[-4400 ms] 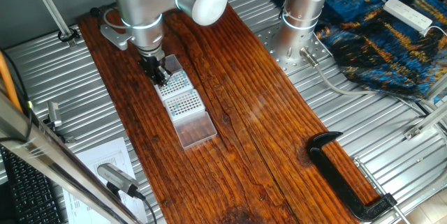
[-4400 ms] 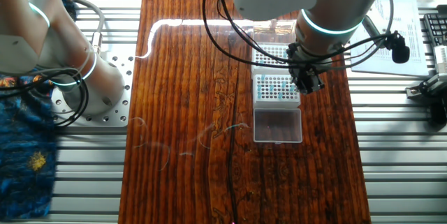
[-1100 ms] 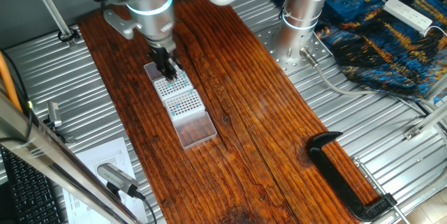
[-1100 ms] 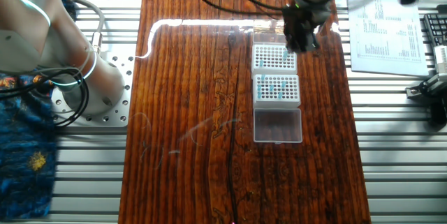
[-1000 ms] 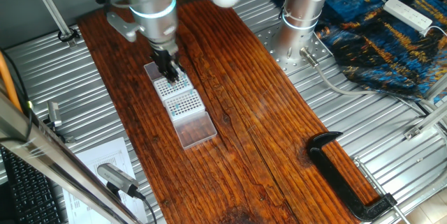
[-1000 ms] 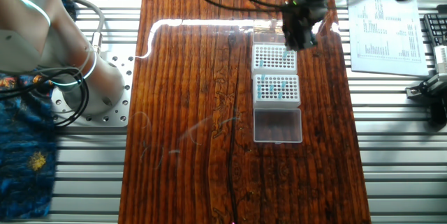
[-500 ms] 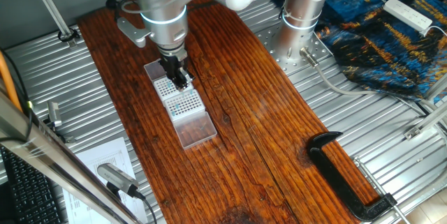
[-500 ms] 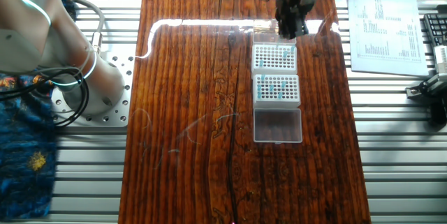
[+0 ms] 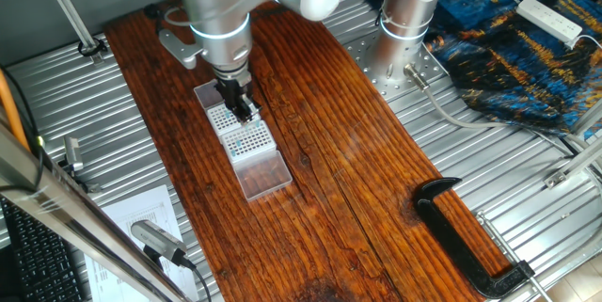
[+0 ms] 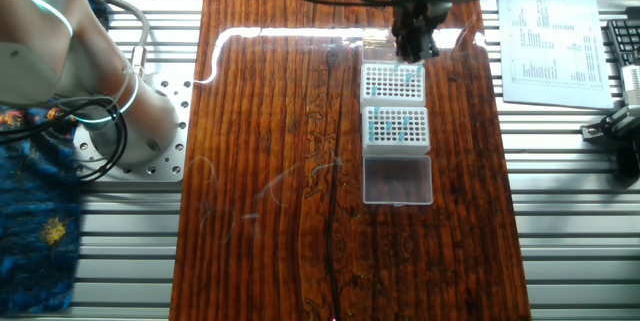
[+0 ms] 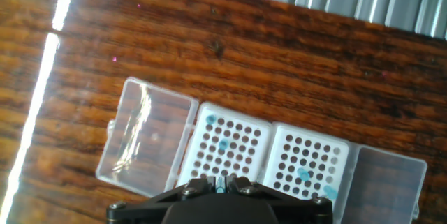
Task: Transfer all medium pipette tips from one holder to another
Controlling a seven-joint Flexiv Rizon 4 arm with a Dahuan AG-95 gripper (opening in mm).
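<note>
Dark reddish wood makes up the counter [image 9: 310, 189], and on it we see 2 white holders set end to end, each with a clear hinged lid folded flat at its outer end. Our hand [image 9: 242, 106] hangs over the join between them in one fixed view; in the other fixed view the hand [image 10: 411, 45] sits above the far holder [image 10: 391, 82], with the near holder [image 10: 396, 126] and its clear lid [image 10: 397, 179] lying further from it. In the hand view only the base of the hand [image 11: 225, 184] shows at the bottom edge, its 2 fingers drawn nearly together with a thin pale sliver between them; we cannot tell whether that sliver is a tip. The medium pipette tips [image 11: 223, 144] show as small teal dots: 2 in the holder directly ahead of the fingers, and about 2 more [image 11: 303, 174] in the neighbouring holder to one side. A black clamp [image 9: 470, 236] lies well away from the hand at the counter's other end, and printed paper [image 10: 548, 31] lies beside the counter.
</note>
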